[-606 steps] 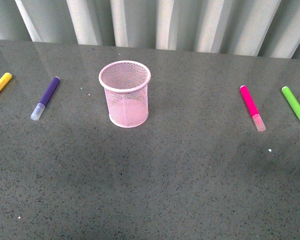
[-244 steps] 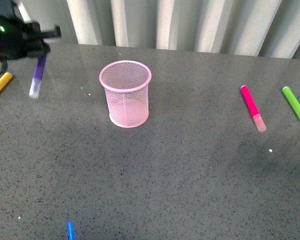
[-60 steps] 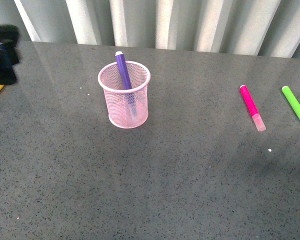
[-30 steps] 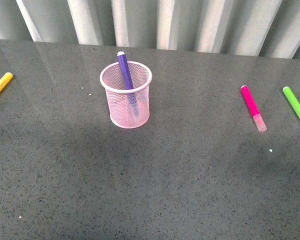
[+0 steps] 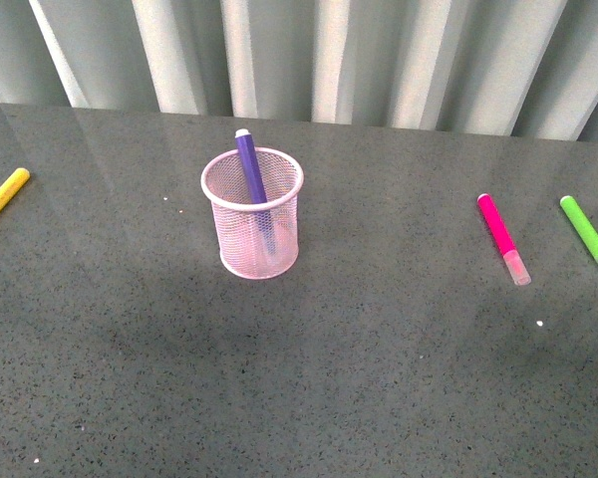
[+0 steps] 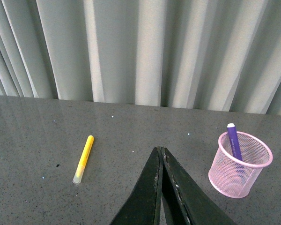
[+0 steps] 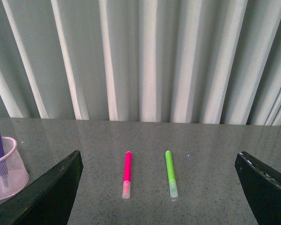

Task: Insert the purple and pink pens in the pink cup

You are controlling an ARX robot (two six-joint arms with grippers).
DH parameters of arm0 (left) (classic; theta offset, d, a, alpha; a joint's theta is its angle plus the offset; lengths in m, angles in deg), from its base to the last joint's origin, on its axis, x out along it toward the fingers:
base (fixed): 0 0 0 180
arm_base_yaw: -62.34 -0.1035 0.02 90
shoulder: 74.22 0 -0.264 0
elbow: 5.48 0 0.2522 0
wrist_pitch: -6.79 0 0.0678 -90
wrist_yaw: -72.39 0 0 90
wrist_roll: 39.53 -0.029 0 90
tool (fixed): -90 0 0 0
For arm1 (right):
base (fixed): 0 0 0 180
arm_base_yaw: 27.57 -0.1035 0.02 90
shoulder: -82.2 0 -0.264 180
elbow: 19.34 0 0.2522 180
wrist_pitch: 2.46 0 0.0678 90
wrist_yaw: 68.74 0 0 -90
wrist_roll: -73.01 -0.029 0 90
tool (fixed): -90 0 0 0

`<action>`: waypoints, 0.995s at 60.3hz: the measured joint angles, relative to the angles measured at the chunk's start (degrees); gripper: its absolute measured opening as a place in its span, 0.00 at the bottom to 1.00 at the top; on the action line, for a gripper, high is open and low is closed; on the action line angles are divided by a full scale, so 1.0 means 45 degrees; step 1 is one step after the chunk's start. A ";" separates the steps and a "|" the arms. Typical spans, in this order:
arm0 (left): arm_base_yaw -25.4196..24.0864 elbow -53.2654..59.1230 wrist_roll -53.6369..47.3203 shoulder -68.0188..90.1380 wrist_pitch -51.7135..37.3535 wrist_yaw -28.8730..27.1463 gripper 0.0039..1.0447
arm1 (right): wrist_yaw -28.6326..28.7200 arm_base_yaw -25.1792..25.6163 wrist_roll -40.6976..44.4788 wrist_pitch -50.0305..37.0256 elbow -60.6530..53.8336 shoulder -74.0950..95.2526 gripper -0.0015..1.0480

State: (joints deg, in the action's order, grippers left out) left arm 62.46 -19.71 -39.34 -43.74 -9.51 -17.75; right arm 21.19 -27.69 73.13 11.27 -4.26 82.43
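- Left claw [image 6: 160, 150] has its fingers pressed together on nothing; the right claw [image 7: 159, 153] is spread wide and bare.
- I see the purple pen [image 5: 249, 167], dark with a pale end up, leaning inside the pink cup [image 5: 241, 249], a pale mesh holder ahead of the left claw.
- The pink pen [image 5: 502, 237], hot magenta with a clear cap, lies flat on the bench [image 5: 379, 378] ahead of the right claw, framed between its fingers.
- I can see the purple pen's lower end only blurred through the mesh, and both claws are cut off at the frame edge.
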 joint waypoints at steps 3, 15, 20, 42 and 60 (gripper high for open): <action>0.0000 0.0000 0.0000 -0.0384 0.0355 0.0000 0.03 | 0.0000 0.0000 0.0000 0.0000 0.0000 0.0000 0.93; 0.0000 0.0000 0.0000 -0.1734 0.1632 0.0000 0.03 | 0.0000 0.0000 0.0000 0.0000 0.0000 0.0000 0.93; 0.0000 0.0005 0.0000 -0.2229 0.2098 0.0005 0.03 | 0.0000 0.0000 0.0000 0.0000 0.0000 0.0000 0.93; 0.0000 0.0005 0.0000 -0.3939 0.3798 0.0000 0.03 | 0.0000 0.0000 0.0000 0.0000 0.0000 0.0000 0.93; 0.0000 -0.0005 0.0005 -0.6280 0.6533 0.0029 0.03 | -0.0005 0.0000 0.0000 0.0000 0.0000 0.0000 0.93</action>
State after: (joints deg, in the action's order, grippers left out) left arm 62.46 -19.73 -39.32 -72.00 19.89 -17.62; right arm 21.16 -27.69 73.13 11.27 -4.26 82.43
